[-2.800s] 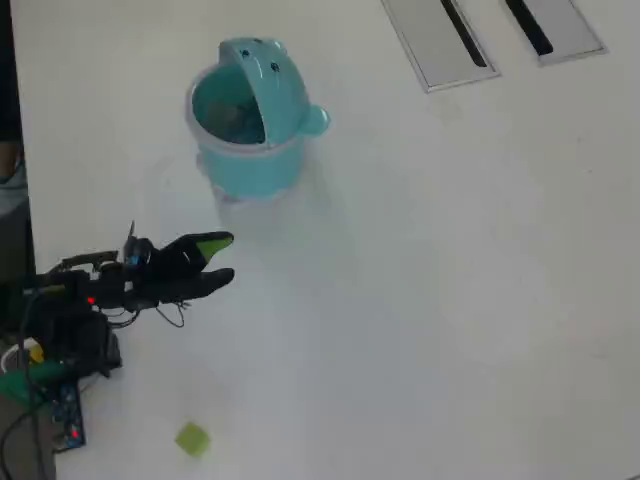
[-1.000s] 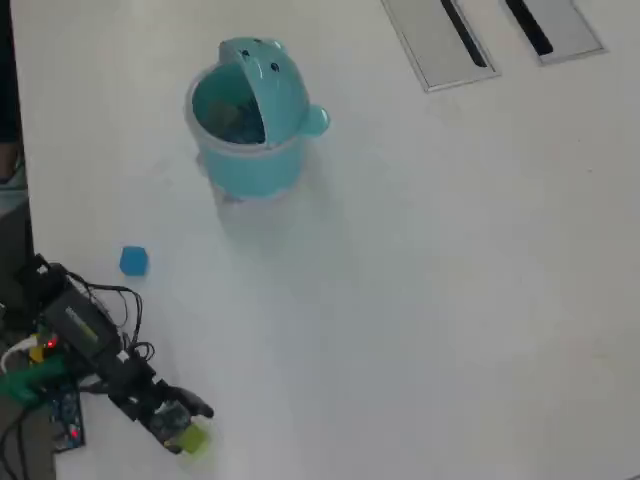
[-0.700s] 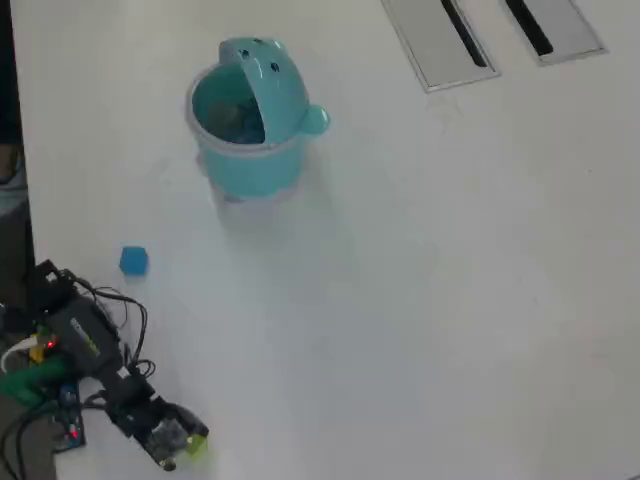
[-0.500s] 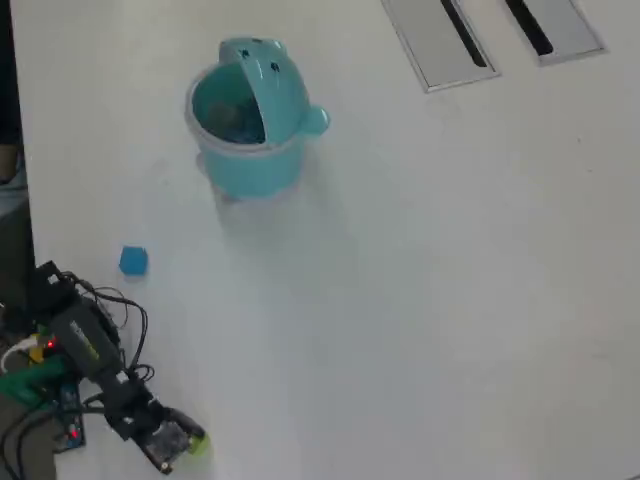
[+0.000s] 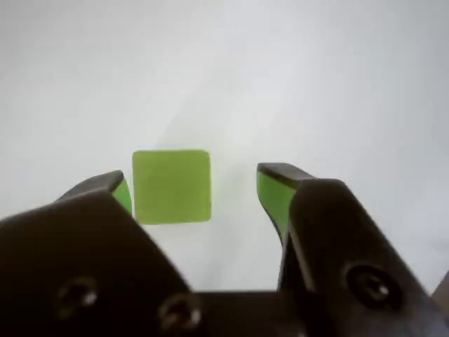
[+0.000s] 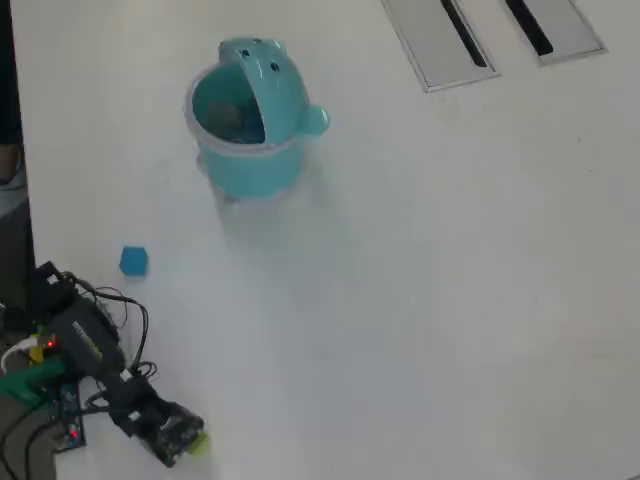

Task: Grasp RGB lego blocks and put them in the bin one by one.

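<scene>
A yellow-green lego block lies flat on the white table between the jaws of my gripper. The jaws stand apart, and the block sits close to the left green-padded finger, with a clear gap to the right one. In the overhead view the gripper is at the bottom left, covering most of that block. A blue lego block rests alone further up the table on the left. The teal bin stands at the top left with its animal-face lid flipped up.
Two grey slotted panels are set into the table at the top right. The arm's base, circuit board and cables crowd the bottom left corner. The table's left edge runs close by.
The arm has swung from beside the bin down to the yellow-green block, uncovering the blue block. In the last half second the gripper settled slightly further over the block.
</scene>
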Controlling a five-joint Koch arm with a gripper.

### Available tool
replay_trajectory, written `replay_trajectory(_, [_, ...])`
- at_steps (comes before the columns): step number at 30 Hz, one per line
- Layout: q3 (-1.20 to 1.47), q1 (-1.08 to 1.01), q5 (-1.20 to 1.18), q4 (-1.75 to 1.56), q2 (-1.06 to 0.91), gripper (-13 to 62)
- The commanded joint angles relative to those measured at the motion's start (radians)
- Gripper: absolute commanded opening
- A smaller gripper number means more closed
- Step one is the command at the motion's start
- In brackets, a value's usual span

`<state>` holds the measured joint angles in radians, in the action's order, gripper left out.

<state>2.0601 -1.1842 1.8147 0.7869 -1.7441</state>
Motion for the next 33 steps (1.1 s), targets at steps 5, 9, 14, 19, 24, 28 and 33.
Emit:
replay_trajectory(5, [-0.017, 0.021, 0.012, 0.005, -0.002, 33.6])
replay_trajectory(9, [-0.014, 0.025, 0.011, 0.006, 0.009, 33.5])
replay_trajectory(14, [-0.015, 0.040, 0.003, 0.006, 0.043, 33.4])
replay_trajectory(19, [-0.014, 0.064, 0.000, 0.003, 0.081, 33.1])
replay_trajectory(24, [-0.029, 0.075, -0.009, -0.026, 0.146, 33.1])
replay_trajectory(28, [-0.061, 0.075, -0.017, -0.052, 0.199, 33.0])
replay_trajectory(33, [-0.107, 0.075, -0.040, -0.055, 0.221, 26.8])
